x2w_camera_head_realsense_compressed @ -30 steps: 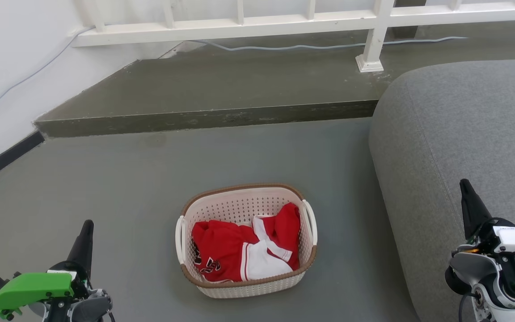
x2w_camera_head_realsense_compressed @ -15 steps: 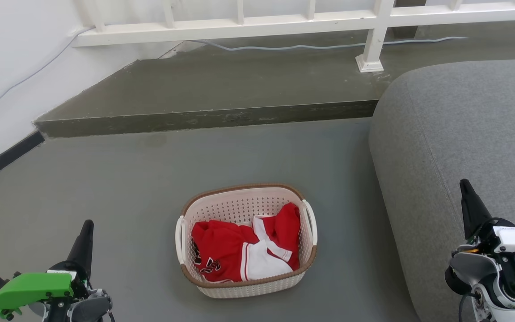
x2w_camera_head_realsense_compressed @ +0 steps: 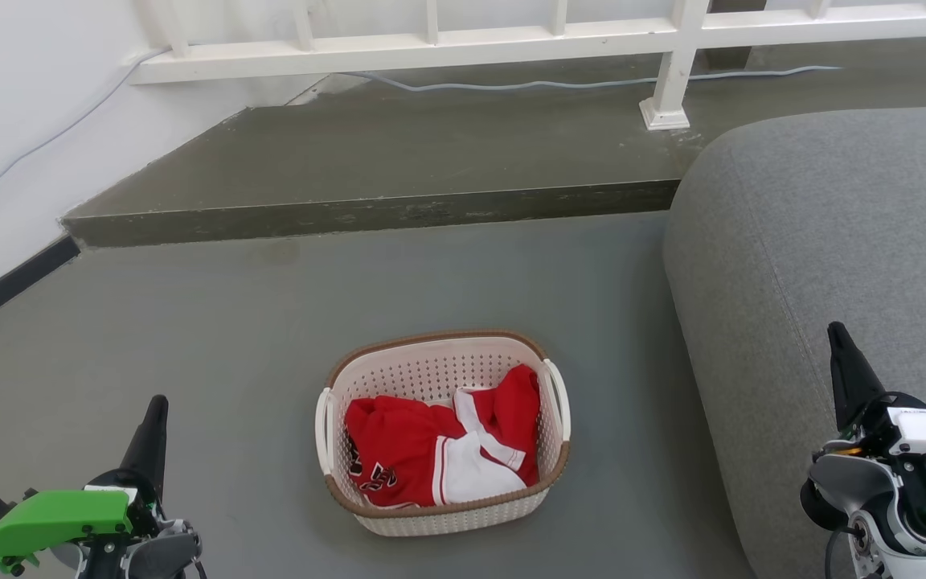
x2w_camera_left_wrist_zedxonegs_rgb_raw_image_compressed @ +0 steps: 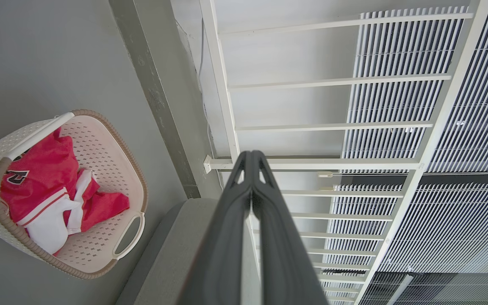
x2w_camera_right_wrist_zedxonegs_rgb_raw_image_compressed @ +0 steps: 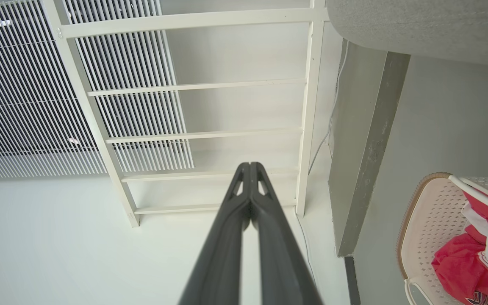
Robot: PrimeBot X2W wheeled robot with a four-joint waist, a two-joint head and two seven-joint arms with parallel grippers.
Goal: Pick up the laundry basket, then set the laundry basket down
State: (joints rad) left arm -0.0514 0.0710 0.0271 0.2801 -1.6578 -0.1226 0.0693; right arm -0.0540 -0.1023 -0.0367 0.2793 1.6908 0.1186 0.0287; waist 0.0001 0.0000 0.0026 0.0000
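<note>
Two grippers are nearest to us, the left gripper (x2w_camera_head_realsense_compressed: 157, 407) at lower left and the right gripper (x2w_camera_head_realsense_compressed: 839, 339) at lower right, each with fingers pressed together and holding nothing. Further on, between them, the laundry basket (x2w_camera_head_realsense_compressed: 431, 371) stands on the grey floor (x2w_camera_head_realsense_compressed: 254, 322) with red and white clothes (x2w_camera_head_realsense_compressed: 423, 454) inside, near a grey sofa (x2w_camera_head_realsense_compressed: 817, 241). Behind we see a raised step (x2w_camera_head_realsense_compressed: 399, 153) and a white railing (x2w_camera_head_realsense_compressed: 431, 50).

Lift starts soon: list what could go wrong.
1. Left gripper and right gripper are shut; unopened, they might shove the laundry basket instead of grasping its handles.
2. The grey sofa stands close on the basket's right; that arm may brush it.
3. An uneven lift could spill the red clothes.
</note>
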